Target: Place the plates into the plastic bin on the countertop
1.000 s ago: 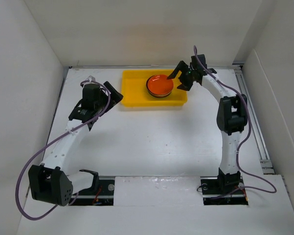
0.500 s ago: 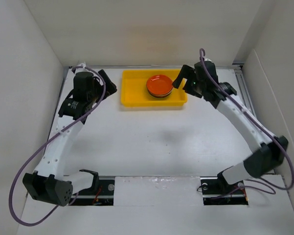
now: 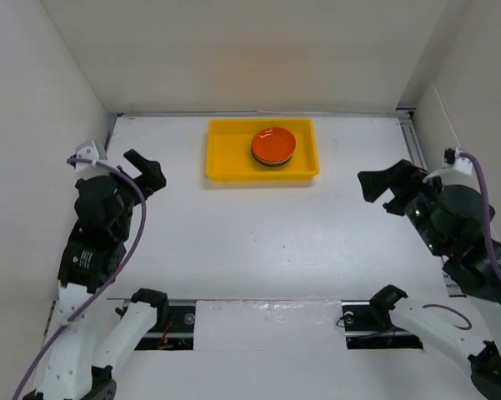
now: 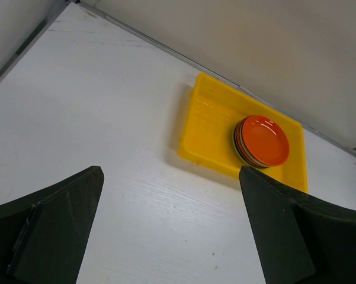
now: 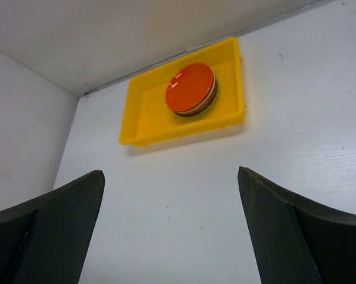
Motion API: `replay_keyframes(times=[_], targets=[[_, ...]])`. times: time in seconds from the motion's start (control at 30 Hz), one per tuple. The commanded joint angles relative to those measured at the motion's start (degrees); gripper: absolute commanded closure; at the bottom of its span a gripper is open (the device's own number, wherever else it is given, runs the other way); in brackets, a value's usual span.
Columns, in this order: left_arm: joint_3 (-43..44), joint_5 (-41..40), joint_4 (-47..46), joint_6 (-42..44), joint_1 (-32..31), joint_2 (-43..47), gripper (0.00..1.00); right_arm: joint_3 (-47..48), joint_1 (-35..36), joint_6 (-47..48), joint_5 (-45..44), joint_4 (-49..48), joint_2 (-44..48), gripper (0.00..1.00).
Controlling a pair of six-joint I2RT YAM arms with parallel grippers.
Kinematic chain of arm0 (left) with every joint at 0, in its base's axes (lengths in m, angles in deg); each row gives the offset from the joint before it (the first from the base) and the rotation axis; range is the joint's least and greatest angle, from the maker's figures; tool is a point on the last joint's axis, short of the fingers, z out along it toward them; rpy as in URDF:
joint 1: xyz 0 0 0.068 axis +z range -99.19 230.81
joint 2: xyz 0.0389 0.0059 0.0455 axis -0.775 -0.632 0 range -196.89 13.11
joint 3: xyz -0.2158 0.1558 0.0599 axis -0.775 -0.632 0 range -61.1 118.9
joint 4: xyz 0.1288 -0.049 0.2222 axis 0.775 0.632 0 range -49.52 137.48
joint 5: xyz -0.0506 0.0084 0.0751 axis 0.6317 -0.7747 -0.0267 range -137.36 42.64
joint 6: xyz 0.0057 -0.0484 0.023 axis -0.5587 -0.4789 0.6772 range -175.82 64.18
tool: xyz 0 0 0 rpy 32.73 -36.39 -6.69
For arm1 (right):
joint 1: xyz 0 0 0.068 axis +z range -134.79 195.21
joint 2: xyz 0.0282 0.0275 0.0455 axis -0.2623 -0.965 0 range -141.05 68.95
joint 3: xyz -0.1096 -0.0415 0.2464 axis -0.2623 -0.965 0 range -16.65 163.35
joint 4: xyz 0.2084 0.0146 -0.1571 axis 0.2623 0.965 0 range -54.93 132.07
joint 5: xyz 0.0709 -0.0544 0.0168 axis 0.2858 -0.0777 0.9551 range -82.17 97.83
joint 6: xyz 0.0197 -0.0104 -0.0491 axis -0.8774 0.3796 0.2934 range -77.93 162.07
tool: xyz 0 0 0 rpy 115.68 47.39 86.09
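Round glossy plates (image 3: 273, 146), orange on top, are sitting stacked in the shallow yellow plastic bin (image 3: 224, 159). The left gripper (image 3: 153, 176) and right gripper (image 3: 382, 192) are gaping wide, gripping nothing.

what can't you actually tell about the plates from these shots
- Plate count: in every view the top orange plate covers the stack; the rims below are too small to count.
- Lower plates' patterns: hidden under it.
- Yellow bin floor beneath the stack: covered by it.
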Motion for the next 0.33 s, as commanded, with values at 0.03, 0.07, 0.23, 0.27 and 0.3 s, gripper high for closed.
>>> replay_keyframes(times=[0.03, 0.07, 0.23, 0.27, 0.3], targets=[[-5.12, -2.80, 0.32, 0.19, -0.15, 4.48, 0.00, -1.75, -0.75, 1.35, -0.86, 4.81, 6.78, 0.00], [-6.43, -2.80, 0.33, -0.34, -0.15, 4.49, 0.00, -1.75, -0.75, 1.35, -0.17, 4.81, 7.85, 0.00], [-9.26, -2.80, 1.74, -1.57, -0.15, 5.28, 0.00, -1.22, -0.75, 1.35, 1.34, 6.31, 11.28, 0.00], [-9.87, -2.80, 1.74, -1.58, -0.15, 5.28, 0.00, -1.22, -0.75, 1.35, 1.34, 6.31, 11.29, 0.00], [-9.87, -2.80, 1.74, -1.58, -0.15, 5.28, 0.00, -1.22, -0.75, 1.35, 1.34, 6.31, 11.29, 0.00]])
